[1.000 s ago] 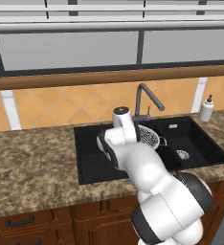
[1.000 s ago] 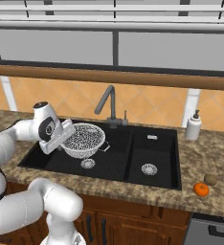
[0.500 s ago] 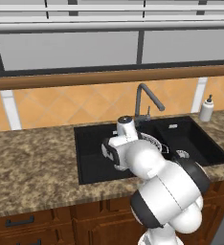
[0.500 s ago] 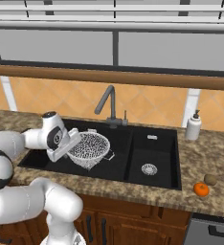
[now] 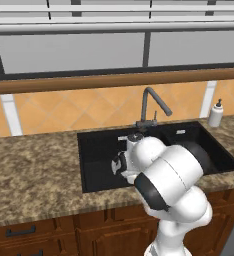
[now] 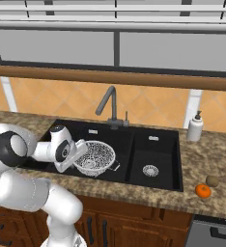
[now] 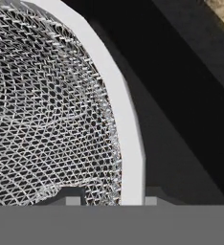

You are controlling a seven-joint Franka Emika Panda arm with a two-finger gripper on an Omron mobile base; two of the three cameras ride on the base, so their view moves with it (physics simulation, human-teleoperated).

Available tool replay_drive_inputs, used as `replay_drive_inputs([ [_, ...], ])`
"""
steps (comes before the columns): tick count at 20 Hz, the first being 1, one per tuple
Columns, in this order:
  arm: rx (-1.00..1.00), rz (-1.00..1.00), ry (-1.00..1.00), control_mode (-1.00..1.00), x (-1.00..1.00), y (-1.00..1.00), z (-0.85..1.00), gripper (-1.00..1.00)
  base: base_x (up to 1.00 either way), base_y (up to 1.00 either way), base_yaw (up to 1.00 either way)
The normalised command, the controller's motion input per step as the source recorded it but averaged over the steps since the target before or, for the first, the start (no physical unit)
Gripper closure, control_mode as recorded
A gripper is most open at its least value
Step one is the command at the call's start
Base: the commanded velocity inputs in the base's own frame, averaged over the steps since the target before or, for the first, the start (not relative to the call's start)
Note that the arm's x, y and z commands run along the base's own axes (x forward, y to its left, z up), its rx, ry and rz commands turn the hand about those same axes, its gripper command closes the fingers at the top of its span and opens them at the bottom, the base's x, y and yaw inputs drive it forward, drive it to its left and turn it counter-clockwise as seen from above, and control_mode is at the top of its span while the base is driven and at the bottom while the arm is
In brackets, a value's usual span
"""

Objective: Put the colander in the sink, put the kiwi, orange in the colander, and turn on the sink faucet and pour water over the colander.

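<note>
Step 1 is in hand — the gripper (image 7: 108, 200) clamps the rim of the colander (image 6: 95, 157), held low inside the sink (image 6: 116, 132)'s wider left basin. Next move, I judge: set it down, release, then fetch the kiwi (image 6: 212, 181) and orange (image 6: 202, 191) on the right counter.

soap dispenser (image 6: 195, 127) upright | granite counter (image 5: 34, 165) | window (image 5: 69, 50)

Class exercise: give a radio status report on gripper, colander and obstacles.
Gripper shut on colander rim, low in larger sink basin. Orange, kiwi on counter. Nothing in the way.
</note>
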Motion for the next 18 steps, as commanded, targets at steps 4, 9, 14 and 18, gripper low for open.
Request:
replay_drive_inputs([
  [4, 0.0, -0.29, 0.0, -1.0, 0.58, 0.2, -0.19, 1.0, 0.0, 0.0, 0.0],
  [9, 0.0, -0.3, 0.0, -1.0, 0.5, 0.14, -0.21, 1.0, 0.0, 0.0, 0.0],
  [14, 0.0, -0.37, -0.05, -1.0, 0.34, 0.28, -0.29, 1.0, 0.0, 0.0, 0.0],
  [18, 0.0, -0.4, -0.02, -1.0, 0.31, 0.39, -0.27, 1.0, 0.0, 0.0, 0.0],
])
